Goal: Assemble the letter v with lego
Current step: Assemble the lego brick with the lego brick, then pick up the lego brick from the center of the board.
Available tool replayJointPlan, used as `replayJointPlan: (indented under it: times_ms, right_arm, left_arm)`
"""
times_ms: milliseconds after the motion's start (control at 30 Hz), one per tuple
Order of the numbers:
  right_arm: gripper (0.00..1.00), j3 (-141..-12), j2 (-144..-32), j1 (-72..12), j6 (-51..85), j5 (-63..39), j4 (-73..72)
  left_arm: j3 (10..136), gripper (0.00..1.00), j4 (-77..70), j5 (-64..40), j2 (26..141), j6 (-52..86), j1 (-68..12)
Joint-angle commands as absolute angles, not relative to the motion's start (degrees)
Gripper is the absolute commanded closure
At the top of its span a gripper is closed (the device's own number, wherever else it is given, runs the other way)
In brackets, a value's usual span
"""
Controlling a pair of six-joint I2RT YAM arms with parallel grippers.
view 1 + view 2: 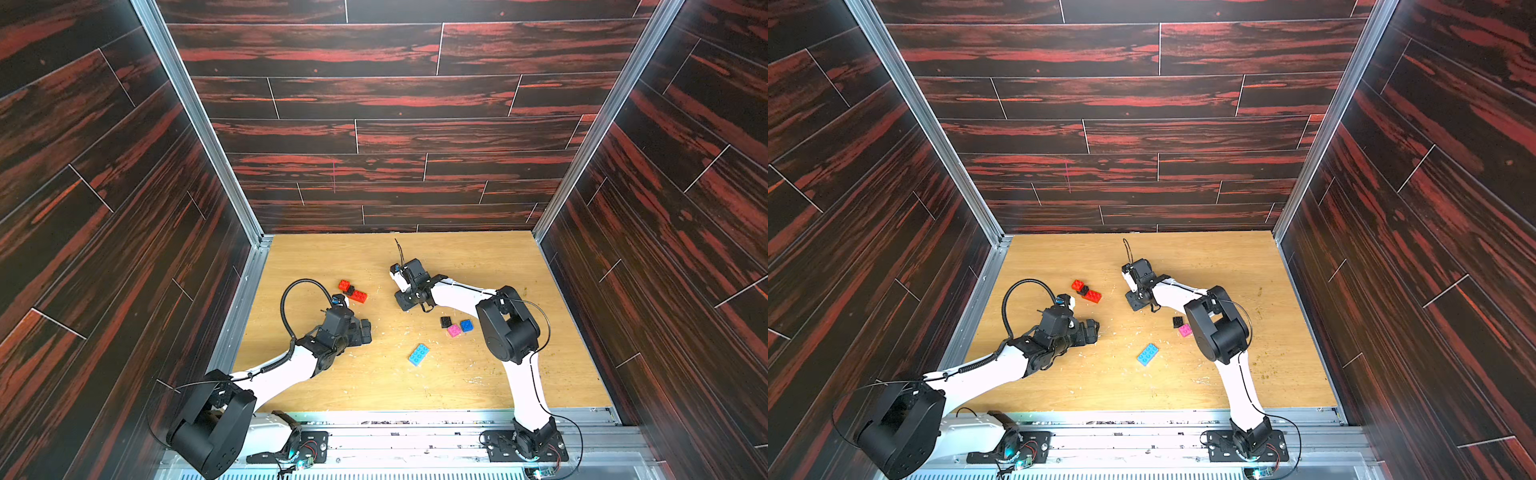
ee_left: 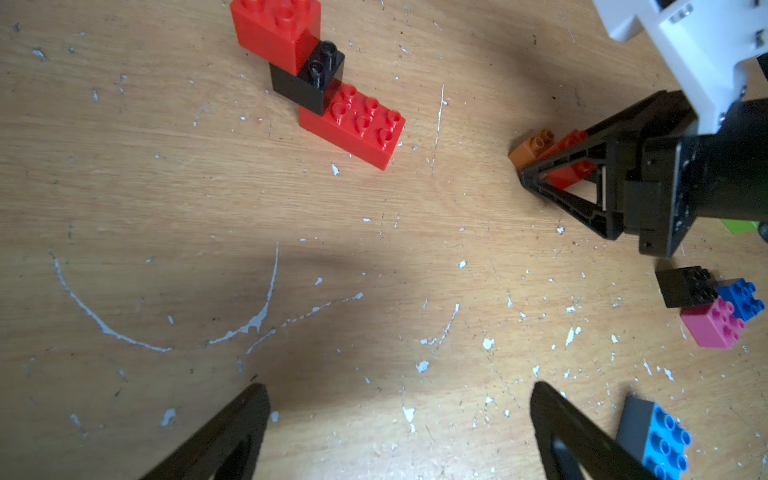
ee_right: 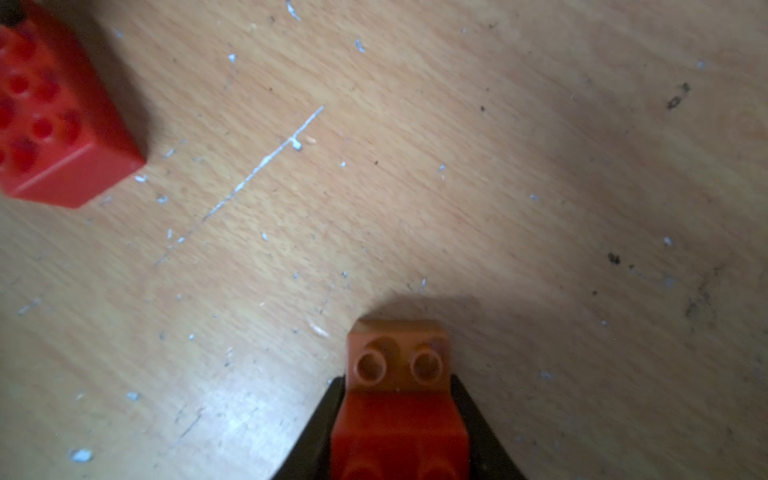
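Right fingers (image 2: 530,176) pinch a red brick (image 3: 399,432) with an orange brick (image 3: 397,357) clipped on, close to the desk (image 1: 478,257). The red-black-red chain (image 1: 352,291) lies at their nine o'clock in a top view, its long axis ten-to-four. Left fingers (image 1: 365,331) hang spread, empty (no container in sight).

Dark red-streaked walls (image 1: 395,104) enclose a scratched wooden tabletop (image 1: 457,382).
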State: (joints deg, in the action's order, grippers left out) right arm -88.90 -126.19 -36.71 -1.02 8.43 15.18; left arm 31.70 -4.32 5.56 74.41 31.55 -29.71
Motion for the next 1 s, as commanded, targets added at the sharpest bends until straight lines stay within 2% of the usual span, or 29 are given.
replayJointPlan:
  times_ms: [0,700,967]
  right_arm:
    - [0.60,-85.13,-127.22,-37.48,-0.62,9.50,19.73]
    - [0.60,-78.58,-126.22,-38.35,2.01,10.24,15.11]
    - [0.63,-76.35,-126.03,-38.52,2.66,9.78,13.29]
  left_arm:
    - [31.03,0.00,-4.13,6.76,72.77,31.81,-29.96]
    - [30.32,0.00,-2.57,10.81,69.89,32.33,-29.95]
    - [29.32,0.00,-3.63,13.48,68.74,32.60,-29.97]
